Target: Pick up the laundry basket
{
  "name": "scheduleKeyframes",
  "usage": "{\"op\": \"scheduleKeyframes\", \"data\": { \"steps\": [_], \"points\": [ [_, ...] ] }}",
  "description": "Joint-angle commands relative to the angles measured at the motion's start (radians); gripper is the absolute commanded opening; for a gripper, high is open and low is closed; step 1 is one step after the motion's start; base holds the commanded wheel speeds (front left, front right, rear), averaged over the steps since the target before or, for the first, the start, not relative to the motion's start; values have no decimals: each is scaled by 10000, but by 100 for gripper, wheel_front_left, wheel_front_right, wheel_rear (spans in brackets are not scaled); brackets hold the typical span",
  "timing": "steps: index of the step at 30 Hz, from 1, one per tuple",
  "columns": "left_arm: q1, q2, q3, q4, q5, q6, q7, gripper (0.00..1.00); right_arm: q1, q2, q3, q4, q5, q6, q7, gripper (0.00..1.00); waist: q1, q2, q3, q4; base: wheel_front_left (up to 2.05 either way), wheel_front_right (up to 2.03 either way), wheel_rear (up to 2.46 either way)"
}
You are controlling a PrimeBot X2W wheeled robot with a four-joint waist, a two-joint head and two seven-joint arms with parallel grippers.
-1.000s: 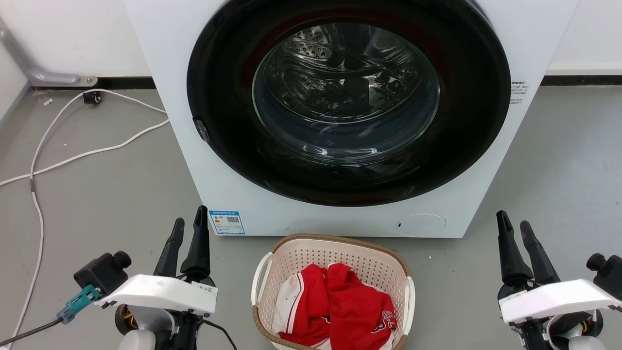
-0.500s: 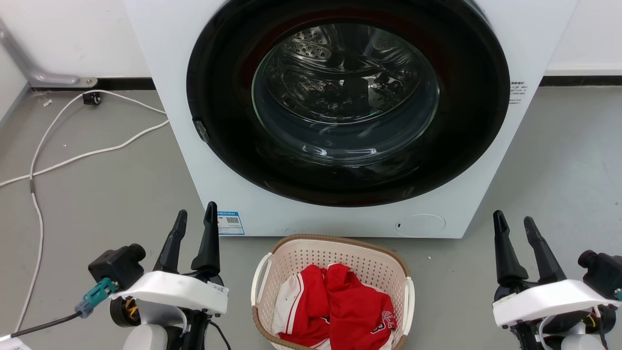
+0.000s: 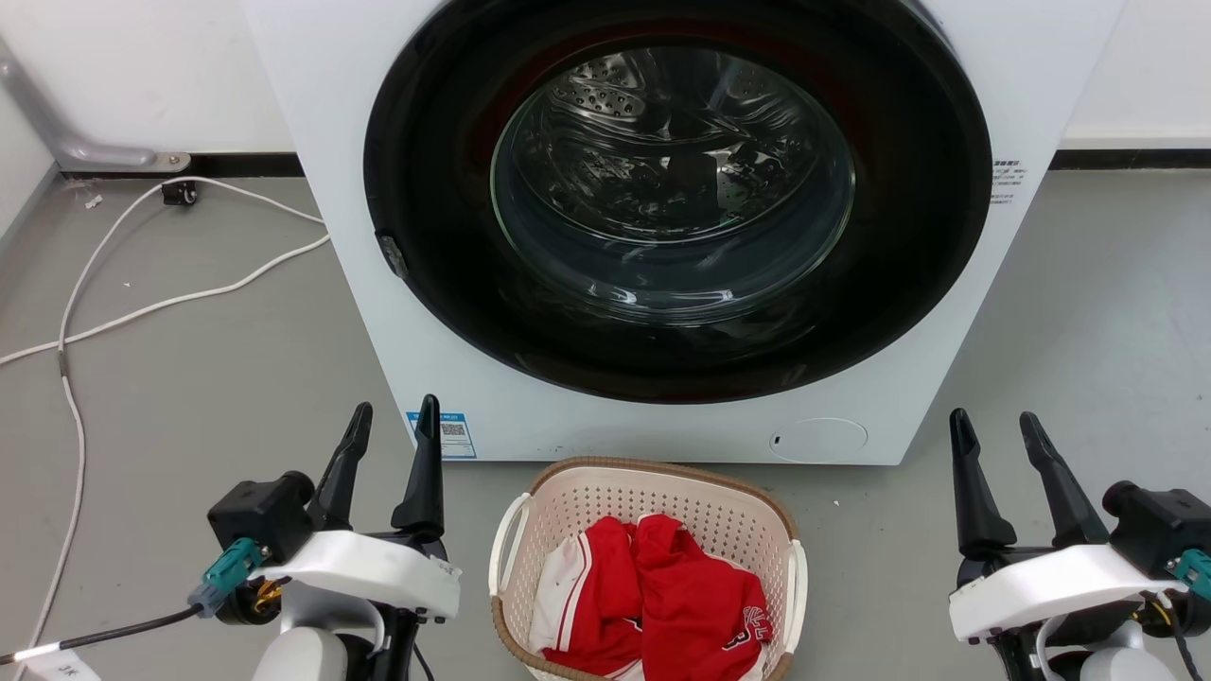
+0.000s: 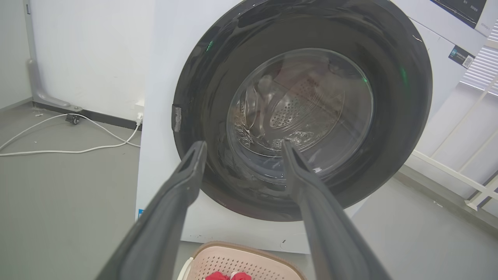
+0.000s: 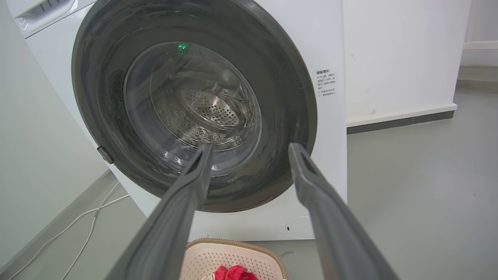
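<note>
Two pincers stand in the head view, one on each side of the basket, and neither touches it. The left pincer has its fingers spread with nothing between them. The basket sits on the floor just to its right, level with its wrist and not with its tips. The right pincer is also spread and empty. The basket lies to its left, farther off than it is from the left pincer. Red clothes lie heaped in the basket. Past the tips of both pincers stands the washer, its round door facing them. A white cable runs over the floor to the left of the left pincer.

Seen from the left wrist, the left pincer is spread wide and holds nothing. The washer is straight ahead, with its door beyond the tips. The basket shows low between the fingers, clear of them, with a little of the red clothes at the bottom edge. The cable lies off to the left.

Seen from the right wrist, the right pincer is also spread and empty. The washer and its door are ahead of the tips. The basket sits low between the fingers without touching them, the red clothes inside it. The cable trails at the lower left.
</note>
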Motion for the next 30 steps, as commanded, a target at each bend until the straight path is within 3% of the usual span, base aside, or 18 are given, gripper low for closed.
{"op": "scheduleKeyframes", "data": {
  "steps": [1, 30],
  "points": [
    [-205, 62, -39, -36, 269, 37, -93, 100, 13, 10, 16, -132, -285, 0, -13, 100, 0, 0, -3, 0, 0, 0, 0],
    [-368, 80, -181, 429, 2533, 247, -711, 100, 414, 28, 154, -694, -2736, -1, 217, 100, 0, 0, -39, -20, 0, 0, 0]
  ]
}}
